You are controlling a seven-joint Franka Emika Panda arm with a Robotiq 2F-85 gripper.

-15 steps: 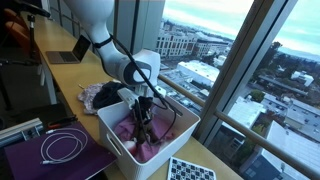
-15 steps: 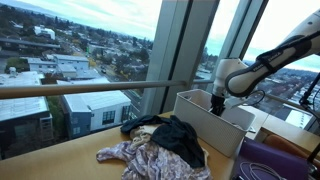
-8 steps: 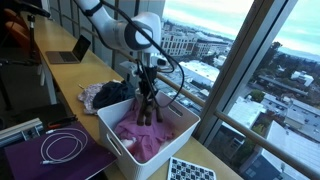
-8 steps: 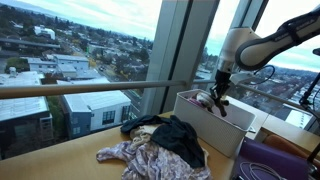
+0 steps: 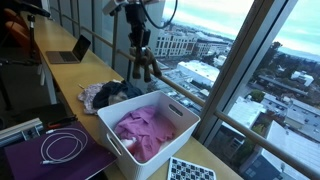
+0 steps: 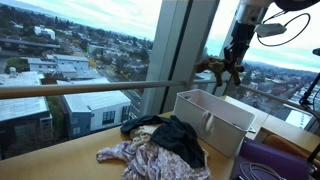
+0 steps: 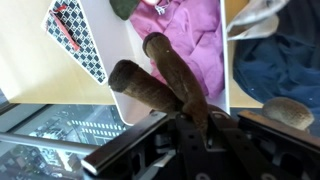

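Claw [image 5: 141, 52] jaws are drawn narrow and pinched on a brown soft toy [image 5: 146, 68], which hangs high in the air above the far rim of the white bin [image 5: 182, 128], well clear of everything on the counter. The same is shown in an exterior view against the window, where the brown soft toy [image 6: 215, 70] dangles beside the claw [image 6: 236, 55].

The step in hand is judged to be a carry of a limp thing. The pinch should be kept firm, since only the middle seems to be caught. Movement is best kept slow and level, so that the hanging ends are not swung. Height should be kept until the bin's rim and the window rail are cleared.

Counted:
- One brown soft toy [image 7: 150, 80] is held. Three rounded ends are seen in the wrist view, and whether it is one thing or a pair cannot be told.
- One white bin is seen, with one pink garment [image 5: 146, 130] inside.
- Three garments are made out in the heap beside the bin: a dark one [image 6: 180, 135], a beige one and a patterned one [image 6: 135, 155].
- One laptop [image 5: 68, 52], one coiled white cable [image 5: 62, 148] and one checkered board [image 5: 190, 171] are seen.
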